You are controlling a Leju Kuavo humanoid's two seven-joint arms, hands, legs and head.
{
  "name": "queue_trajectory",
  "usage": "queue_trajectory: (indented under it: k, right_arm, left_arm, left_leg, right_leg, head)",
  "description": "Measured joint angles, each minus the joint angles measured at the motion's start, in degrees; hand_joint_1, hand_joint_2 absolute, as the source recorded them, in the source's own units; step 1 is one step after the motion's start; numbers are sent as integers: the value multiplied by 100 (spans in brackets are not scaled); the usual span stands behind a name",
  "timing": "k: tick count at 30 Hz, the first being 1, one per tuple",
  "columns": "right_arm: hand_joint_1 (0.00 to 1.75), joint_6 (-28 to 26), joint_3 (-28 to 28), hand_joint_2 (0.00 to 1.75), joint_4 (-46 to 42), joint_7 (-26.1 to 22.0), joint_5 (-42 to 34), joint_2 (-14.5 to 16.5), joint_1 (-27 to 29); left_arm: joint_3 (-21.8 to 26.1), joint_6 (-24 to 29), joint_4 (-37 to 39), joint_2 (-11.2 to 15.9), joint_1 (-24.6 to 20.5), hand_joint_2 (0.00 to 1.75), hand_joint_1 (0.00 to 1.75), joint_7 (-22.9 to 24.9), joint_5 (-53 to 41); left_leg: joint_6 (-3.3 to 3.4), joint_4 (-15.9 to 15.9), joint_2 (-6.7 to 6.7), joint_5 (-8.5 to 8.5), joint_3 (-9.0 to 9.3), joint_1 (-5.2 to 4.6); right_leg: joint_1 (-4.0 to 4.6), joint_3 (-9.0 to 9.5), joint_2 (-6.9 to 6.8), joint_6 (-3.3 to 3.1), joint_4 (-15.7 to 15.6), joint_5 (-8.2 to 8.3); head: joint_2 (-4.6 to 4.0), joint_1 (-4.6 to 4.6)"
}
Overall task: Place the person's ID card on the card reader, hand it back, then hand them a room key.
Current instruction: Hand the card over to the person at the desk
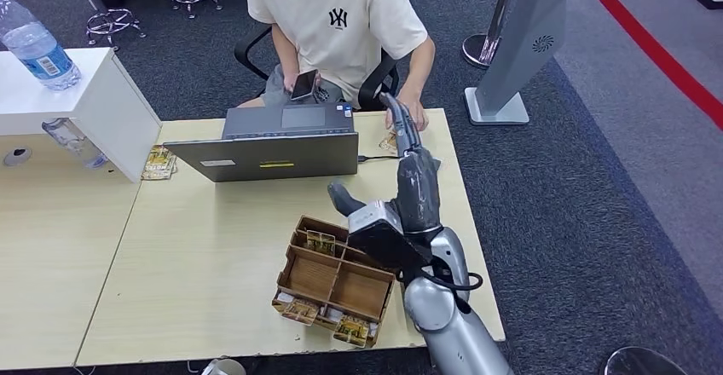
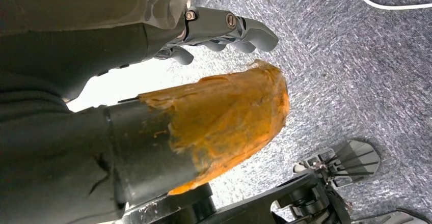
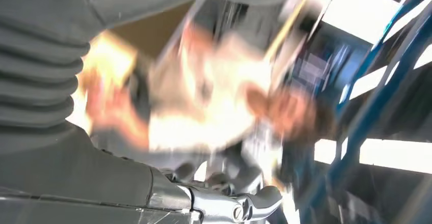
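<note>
The right hand [image 1: 409,158] is raised high above the table [image 1: 213,247], its open fingers [image 1: 399,115] pointing upward, the person's hand [image 1: 407,118] resting on the far edge. Whether a card lies between those fingers I cannot tell: a small patterned thing [image 1: 390,142] shows beyond the fingers, down on the table, too small to name. The right wrist view is blurred; a metal finger [image 3: 254,206] is all that reads clearly. The thumb [image 1: 343,198] sticks out to the side, over the table.

Below the forearm sits a brown wooden tray [image 1: 332,279] with compartments, some holding small patterned cards [image 1: 321,241]. Behind it a grey laptop [image 1: 277,143] stands open, its screen turned toward the person [image 1: 332,25], who sits in a chair holding a phone [image 1: 303,83]. A cable [image 1: 377,158] runs from the laptop toward the raised hand. Far left, a white box [image 1: 94,102] carries a water bottle [image 1: 36,47].

The left hand [image 2: 219,30] hangs over grey carpet [image 2: 356,81], fingers open and empty, its thumb [image 2: 224,122] coated in orange
</note>
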Motion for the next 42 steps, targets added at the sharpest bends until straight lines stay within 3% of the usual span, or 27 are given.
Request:
queue_trajectory:
  k: [4,7,11,14,22,42]
  right_arm:
    - [0,2136,120,0,-143,-184,-2083,-99,50]
    - [0,3602,164,0,-137,-257,-3207,-192,52]
    - [0,4896,285,0,-51,-322,-3949,-343,57]
    - [0,5570,438,0,31,-359,-4189,-461,83]
    - [0,6571,972,0,515,-424,-4378,-823,184]
    - [0,7241,1914,0,2472,-972,-3845,-1711,248]
  left_arm:
    - [1,11,0,35,1,0,0,-31,77]
    - [2,9,0,67,1,0,0,-52,88]
    - [2,3,0,110,0,0,0,-64,85]
    - [2,1,0,137,-4,0,0,-72,79]
    - [2,-8,0,187,-22,0,0,-82,73]
    - [2,-8,0,211,-30,0,0,-83,74]
  left_leg:
    - [0,-1,0,0,0,1]
    - [0,-1,-1,0,0,1]
    - [0,0,0,0,0,0]
    - [0,0,0,0,0,0]
    - [0,0,-1,0,0,0]
    - [0,1,-1,0,0,-1]
  right_leg:
    - [1,0,0,0,0,0]
    - [1,0,-1,0,0,0]
    - [0,0,-1,0,0,0]
    - [0,0,-1,0,0,0]
    - [0,0,-1,0,0,-1]
    - [0,0,-2,0,-1,0]
  head:
    - [0,0]
    - [0,0]
    - [0,0]
    - [0,0]
    - [0,0]
    - [0,0]
